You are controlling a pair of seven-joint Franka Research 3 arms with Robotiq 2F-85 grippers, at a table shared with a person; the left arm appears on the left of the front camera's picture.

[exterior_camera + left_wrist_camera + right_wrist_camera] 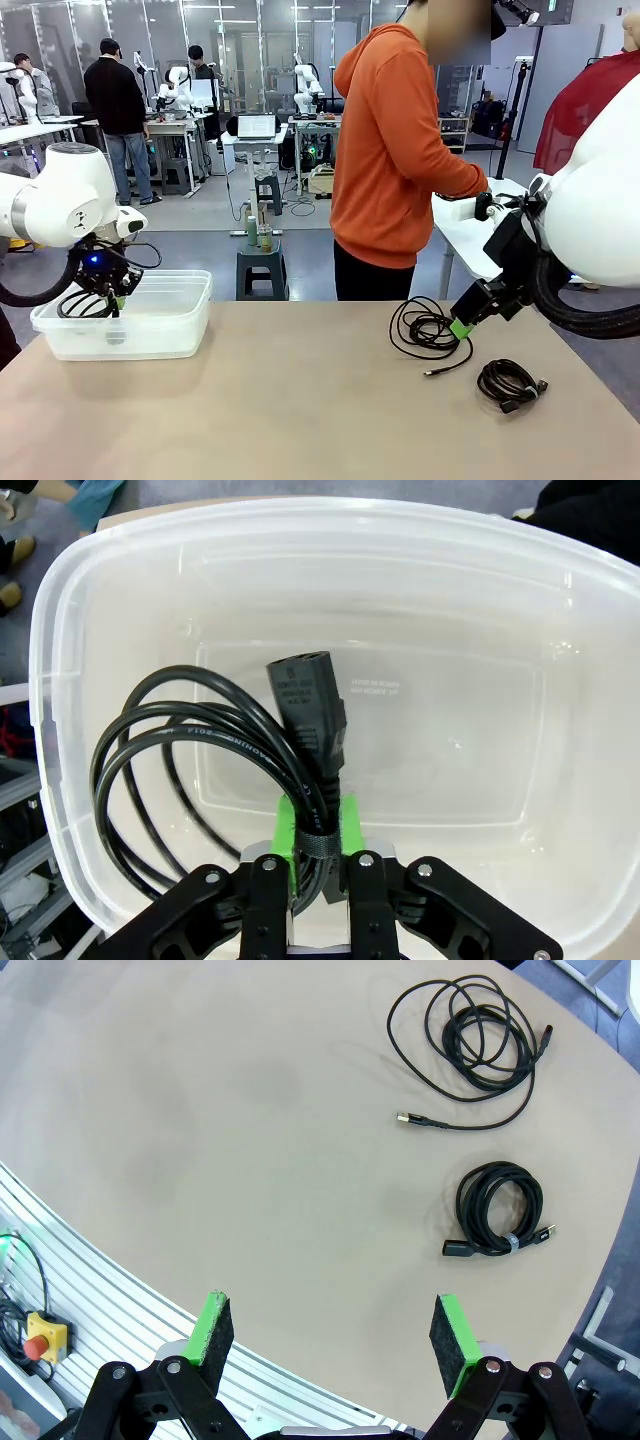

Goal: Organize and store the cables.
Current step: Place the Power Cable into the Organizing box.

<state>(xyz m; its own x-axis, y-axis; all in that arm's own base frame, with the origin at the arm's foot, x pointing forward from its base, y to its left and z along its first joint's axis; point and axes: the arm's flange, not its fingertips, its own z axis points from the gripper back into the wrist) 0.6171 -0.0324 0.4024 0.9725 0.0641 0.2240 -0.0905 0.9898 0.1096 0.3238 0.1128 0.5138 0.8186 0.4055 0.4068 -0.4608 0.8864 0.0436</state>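
Tan surface (300,420) close by. On its right side, two more to store: tight coil (510,381) nearer, loose coil (428,328) just past it. Near them, right tool (332,1330), spread wide, holding nothing. Over on the left, left tool (318,830) down in clear bin (150,338), pinching thick cable (305,705) by its strap (315,844). Looks like the drop-off step. Next: let go, lift out, then fetch another coil. Just beyond the surface, person (400,150) in orange.
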